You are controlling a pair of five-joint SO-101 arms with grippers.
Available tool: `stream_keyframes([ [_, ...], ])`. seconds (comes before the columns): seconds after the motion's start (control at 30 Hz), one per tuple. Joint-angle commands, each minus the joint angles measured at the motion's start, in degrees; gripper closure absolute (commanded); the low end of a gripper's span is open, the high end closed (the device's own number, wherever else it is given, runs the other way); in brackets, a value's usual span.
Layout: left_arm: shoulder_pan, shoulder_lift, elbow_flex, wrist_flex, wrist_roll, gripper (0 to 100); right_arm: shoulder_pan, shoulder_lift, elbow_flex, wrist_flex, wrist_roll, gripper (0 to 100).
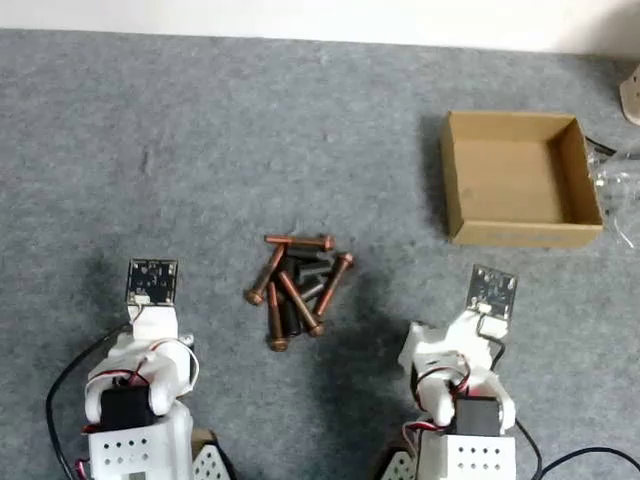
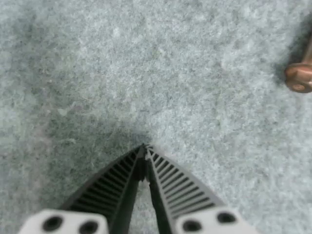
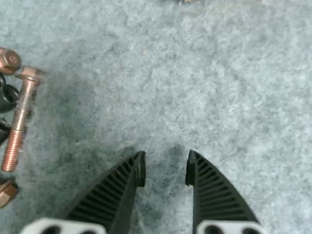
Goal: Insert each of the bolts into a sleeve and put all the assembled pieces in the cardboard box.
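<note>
Several copper bolts [image 1: 297, 290] lie heaped with black sleeves [image 1: 303, 274] on the grey felt at the middle of the table. The cardboard box [image 1: 520, 180] stands at the back right with nothing inside. My left gripper [image 2: 145, 148] hovers over bare felt left of the heap, its fingertips touching and holding nothing; one bolt head [image 2: 298, 79] lies off to its side. My right gripper [image 3: 165, 168] is to the right of the heap, open by a small gap over bare felt, with a bolt [image 3: 19, 119] lying apart from it.
Grey felt [image 1: 200, 150] covers the table. Clear plastic items [image 1: 615, 180] lie just right of the box, at the table's edge. Both arm bases [image 1: 130, 420] stand at the front edge.
</note>
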Motion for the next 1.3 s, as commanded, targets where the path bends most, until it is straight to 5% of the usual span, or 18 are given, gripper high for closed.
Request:
stream_keyframes([
  [0.0,14.29,-0.84,1.19,0.26,-0.09,99,0.04,-0.04,8.92,-0.66,0.26,87.5],
  [0.23,28.88,-0.84,1.19,0.18,-0.18,99,-12.26,0.04,8.92,-1.27,0.70,87.5],
  [0.43,29.93,-0.84,1.19,0.44,-0.26,99,-15.16,-0.04,8.92,-4.97,0.35,87.5],
  [0.6,26.24,-0.84,1.10,-0.35,-0.35,99,-15.08,0.04,8.92,-10.86,0.44,87.8],
  [0.83,8.75,-0.84,0.13,-17.49,-0.26,99,-14.90,0.48,8.92,-10.68,0.70,87.7],
  [0.93,3.38,-0.84,-3.12,-18.64,-0.18,99,-14.64,0.04,8.92,-10.68,3.78,87.5],
  [1.13,1.63,-0.66,-16.13,-13.19,-2.20,99,-2.59,-0.04,8.92,-10.59,29.98,87.5],
  [1.27,6.81,0.22,-19.91,-18.11,-5.98,95,-0.92,-0.04,8.92,-10.59,25.32,87.5],
])
